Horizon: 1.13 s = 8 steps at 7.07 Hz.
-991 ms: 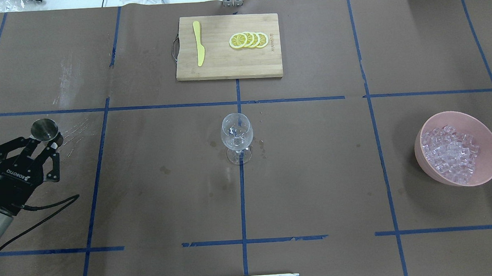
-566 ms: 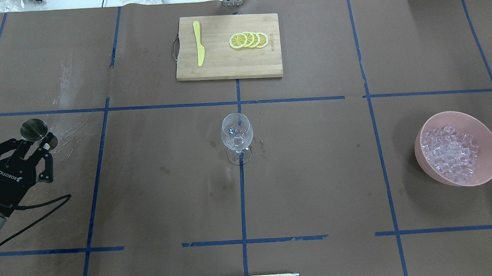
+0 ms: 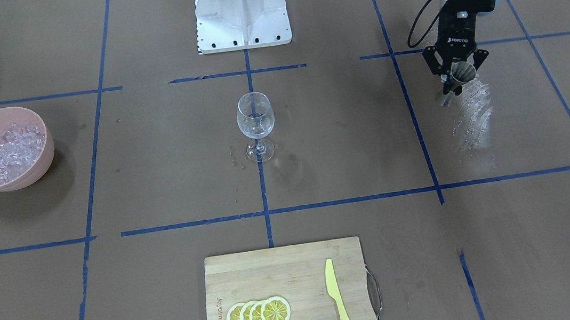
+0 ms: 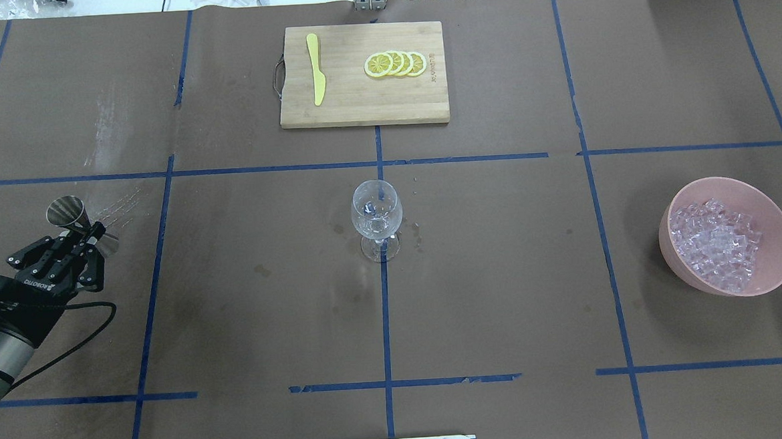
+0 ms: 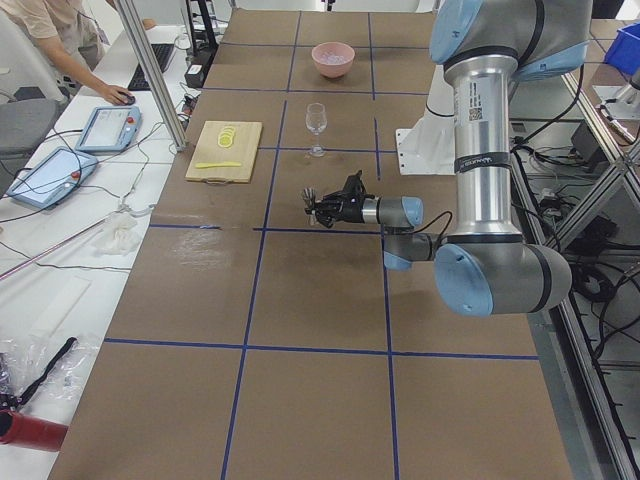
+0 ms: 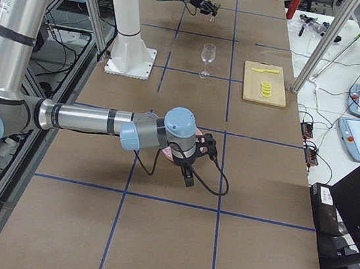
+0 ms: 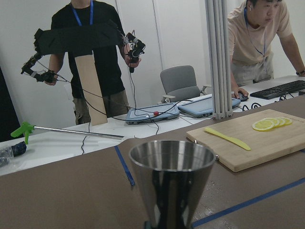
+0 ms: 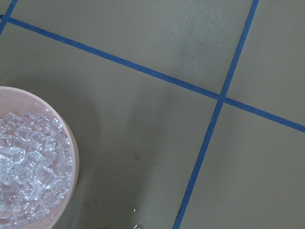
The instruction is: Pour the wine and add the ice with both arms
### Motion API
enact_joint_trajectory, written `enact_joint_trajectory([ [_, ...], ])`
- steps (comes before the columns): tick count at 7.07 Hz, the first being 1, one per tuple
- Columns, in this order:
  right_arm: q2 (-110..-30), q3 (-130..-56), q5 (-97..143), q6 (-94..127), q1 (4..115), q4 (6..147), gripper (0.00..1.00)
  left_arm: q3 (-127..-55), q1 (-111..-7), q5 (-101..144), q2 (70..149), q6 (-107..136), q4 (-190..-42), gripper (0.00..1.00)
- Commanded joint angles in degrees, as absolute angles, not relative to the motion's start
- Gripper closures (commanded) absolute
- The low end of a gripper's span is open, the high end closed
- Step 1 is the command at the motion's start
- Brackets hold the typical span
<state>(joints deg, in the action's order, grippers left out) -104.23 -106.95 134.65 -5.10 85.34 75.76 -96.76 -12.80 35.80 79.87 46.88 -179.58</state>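
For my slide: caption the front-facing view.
Left gripper holds a steel jigger; wine glass centre, ice in pink bowl.

Open tabletop (image 4: 533, 252) between wine glass (image 4: 376, 213) and bowl (image 4: 675, 258)

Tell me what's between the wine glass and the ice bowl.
Overhead view: only bare brown paper and one blue tape line separate wine glass from pink bowl.

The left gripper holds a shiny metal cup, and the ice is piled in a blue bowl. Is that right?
Almost. The bowl is pink, not blue, as the overhead view shows. The rest holds: the left gripper holds a shiny metal cup, and the ice is piled in that bowl.
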Motion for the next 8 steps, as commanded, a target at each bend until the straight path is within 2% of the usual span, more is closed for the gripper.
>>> enact_joint_trajectory([
  [1, -104.2, -107.0, 134.6, -5.1, 85.3, 75.8, 0.0, -91.5, -12.5, 33.6, 82.8, 53.6, -178.6, 1.0],
  [2, -104.2, -107.1, 134.6, -5.1, 85.3, 75.8, 0.0, -87.8, -12.2, 30.2, 87.1, 53.7, -178.6, 1.0],
  [7, -104.3, -107.0, 134.6, -5.1, 85.3, 75.8, 0.0, -84.8, -10.3, 27.2, 87.8, 53.6, -178.6, 1.0],
  [8, -104.3, -107.0, 134.6, -5.1, 85.3, 75.8, 0.0, -84.8, -9.8, 27.2, 87.8, 53.6, -178.6, 0.94],
])
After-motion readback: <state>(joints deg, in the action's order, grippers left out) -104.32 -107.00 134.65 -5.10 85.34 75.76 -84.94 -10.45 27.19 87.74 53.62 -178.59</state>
